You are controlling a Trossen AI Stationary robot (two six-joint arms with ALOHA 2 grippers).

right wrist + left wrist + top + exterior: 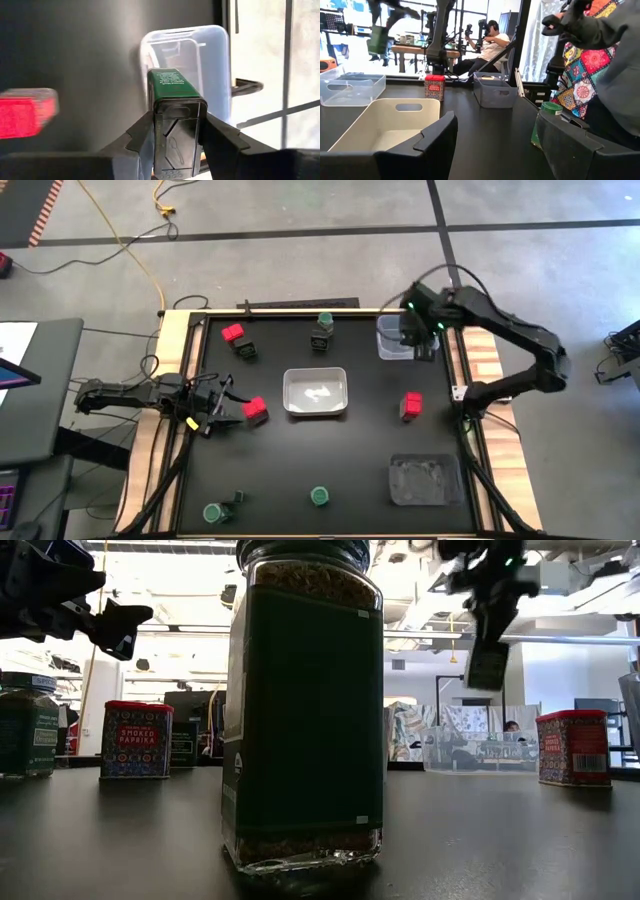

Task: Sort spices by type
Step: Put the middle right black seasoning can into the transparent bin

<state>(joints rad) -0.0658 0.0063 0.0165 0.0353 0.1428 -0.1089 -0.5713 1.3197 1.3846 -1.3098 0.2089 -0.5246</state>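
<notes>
A tall green jar (305, 710) is filling the low view's foreground, its lid cut off; behind it a red box (137, 739) is standing on the desk (500, 840). From above, the right tool (424, 340) is hovering over the clear tray (392, 343), the left tool (222, 412) sitting beside another red box (255, 411). The left wrist view is showing its fingers (432, 142) standing apart, empty. The right wrist view is showing fingers (142, 135) clamping a green tin (175, 120).
</notes>
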